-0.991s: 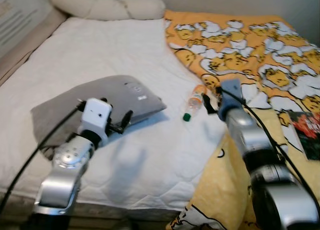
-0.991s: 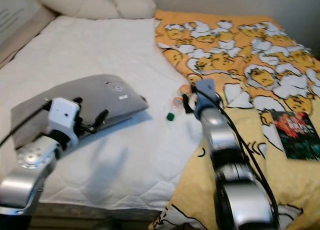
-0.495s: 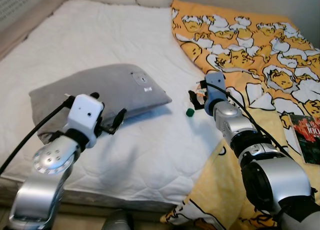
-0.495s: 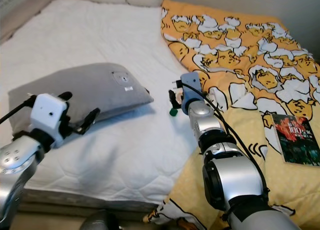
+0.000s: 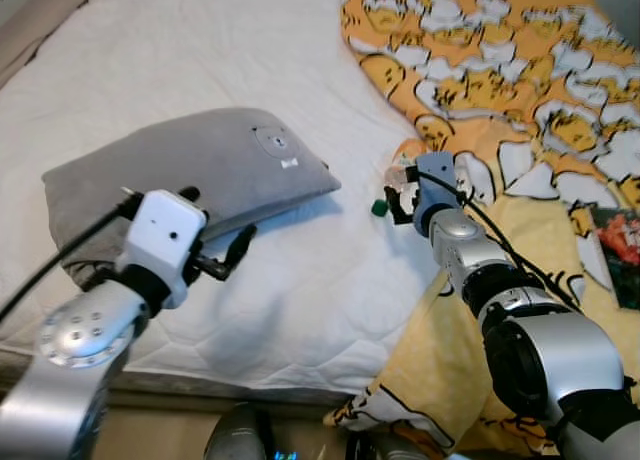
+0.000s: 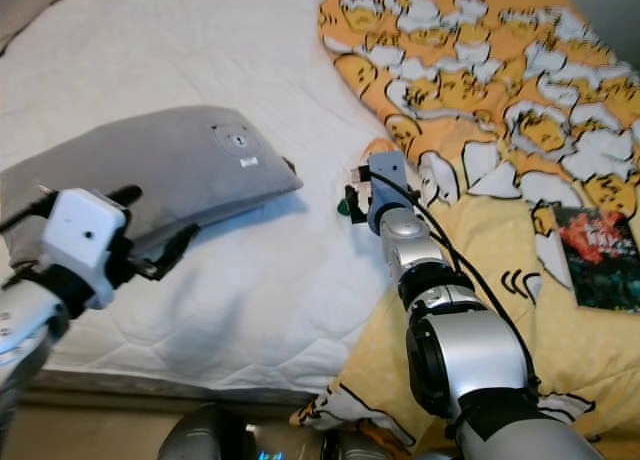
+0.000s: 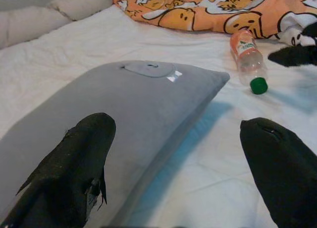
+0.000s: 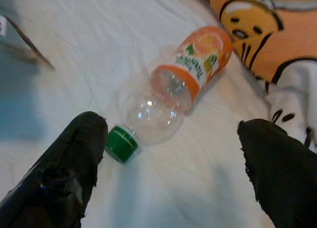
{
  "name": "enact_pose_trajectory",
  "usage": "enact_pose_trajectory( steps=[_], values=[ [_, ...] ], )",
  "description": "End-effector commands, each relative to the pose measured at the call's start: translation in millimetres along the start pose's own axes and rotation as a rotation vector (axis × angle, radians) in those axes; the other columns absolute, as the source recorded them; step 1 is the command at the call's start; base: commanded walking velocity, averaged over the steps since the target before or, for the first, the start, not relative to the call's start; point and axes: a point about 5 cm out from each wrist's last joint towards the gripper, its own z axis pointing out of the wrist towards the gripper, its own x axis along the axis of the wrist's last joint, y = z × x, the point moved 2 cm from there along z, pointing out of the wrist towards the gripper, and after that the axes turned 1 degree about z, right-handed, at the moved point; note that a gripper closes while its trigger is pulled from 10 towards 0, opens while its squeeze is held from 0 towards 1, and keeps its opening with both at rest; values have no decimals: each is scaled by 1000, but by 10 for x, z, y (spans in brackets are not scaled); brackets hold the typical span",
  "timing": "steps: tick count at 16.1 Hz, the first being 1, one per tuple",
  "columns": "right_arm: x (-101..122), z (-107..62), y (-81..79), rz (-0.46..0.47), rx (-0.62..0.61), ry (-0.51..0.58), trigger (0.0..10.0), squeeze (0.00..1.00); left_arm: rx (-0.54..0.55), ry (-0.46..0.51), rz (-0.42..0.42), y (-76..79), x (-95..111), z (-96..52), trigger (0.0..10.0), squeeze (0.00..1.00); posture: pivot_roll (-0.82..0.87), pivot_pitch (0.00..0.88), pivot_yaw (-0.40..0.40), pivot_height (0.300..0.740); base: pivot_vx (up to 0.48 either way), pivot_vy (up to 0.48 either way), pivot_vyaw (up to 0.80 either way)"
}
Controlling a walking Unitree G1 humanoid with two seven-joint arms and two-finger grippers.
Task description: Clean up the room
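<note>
One bottle [image 8: 171,96] on its side between the spread right pincer's [image 8: 168,173] fingers.

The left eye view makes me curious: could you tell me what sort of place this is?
Most likely a bedroom. A bed with a white quilted mattress cover carries a grey pillow and a yellow cartoon-print blanket. An empty plastic bottle lies on it as clutter.

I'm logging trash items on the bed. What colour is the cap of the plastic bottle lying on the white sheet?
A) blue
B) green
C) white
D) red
B: the bottle, lying on its side between the open fingers of the right tool, ends in a green cap beside its orange label.
</note>
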Motion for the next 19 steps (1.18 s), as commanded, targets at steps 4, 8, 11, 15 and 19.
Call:
enact_pose_trajectory(
  steps=[4,8,11,15,19],
  values=[
    [-21,-1,13,7,-33,-6,10000,0,-37,-46,1,57,31,-198,10000,0,245,250,-34,740,0,0,0],
    [-184,-29,-87,9,7,-16,10000,0,-51,-91,-25,187,-34,-310,10000,0,228,225,-39,740,0,0,0],
    [-111,-54,16,58,12,90,10000,0,4,-100,-116,226,-109,-338,10000,0,197,109,-58,740,0,0,0],
    [-303,-295,324,131,-100,183,10000,0,53,-185,-225,343,-477,-270,10000,0,86,0,-30,740,0,0,0],
    [-691,-950,323,123,-85,162,10000,0,169,-219,-225,251,-709,-108,10000,0,-21,0,34,740,0,0,0]
  ],
)
